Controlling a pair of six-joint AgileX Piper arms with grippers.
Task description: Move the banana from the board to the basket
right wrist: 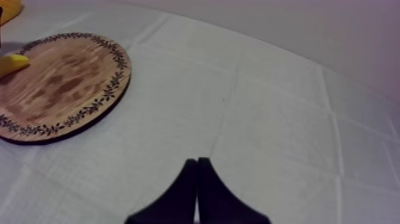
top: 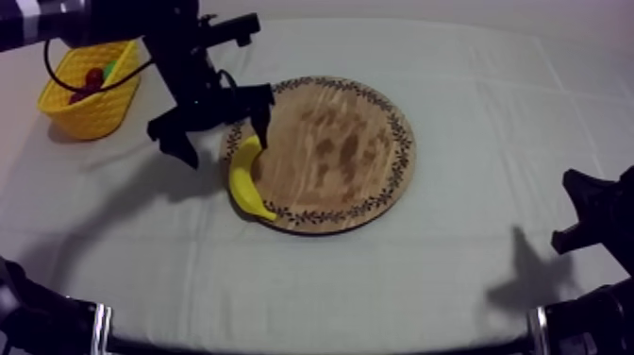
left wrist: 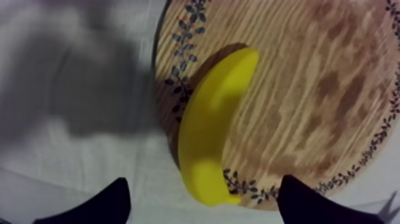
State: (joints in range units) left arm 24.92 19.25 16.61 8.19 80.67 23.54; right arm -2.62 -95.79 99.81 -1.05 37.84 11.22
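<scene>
Surface: a grey-white cloth (top: 453, 274) covers the table, with straight fold creases crossing it. The left arm's dark shadow falls on it just beside the board.
Room: beyond the far table edge, the right wrist view has a plain pale grey backdrop.
Board: one round wooden board (top: 349, 151) with a patterned rim lies flat near the middle of the table.
Banana, place: one banana (top: 247, 179) lies on the board's left rim, the side nearer the basket, across the leaf pattern. Part of it juts past the edge over the cloth.
Banana, axis: its long axis follows the rim. The far end points toward the table's back and the near end toward the front. Its outer curve bulges away from the board's centre.
Basket: one yellow basket (top: 94, 113) stands at the far left, well apart from the board.
Basket contents: one small red fruit (top: 92, 77) and one green piece (top: 110, 68), kind unclear.
Left gripper (left wrist: 203, 179): released, its fingers spread wide to either side of the banana, above it and gripping nothing.
Right gripper (right wrist: 197, 162): clenched on nothing, its fingers pressed into a narrow wedge over bare cloth, well apart from the board.
</scene>
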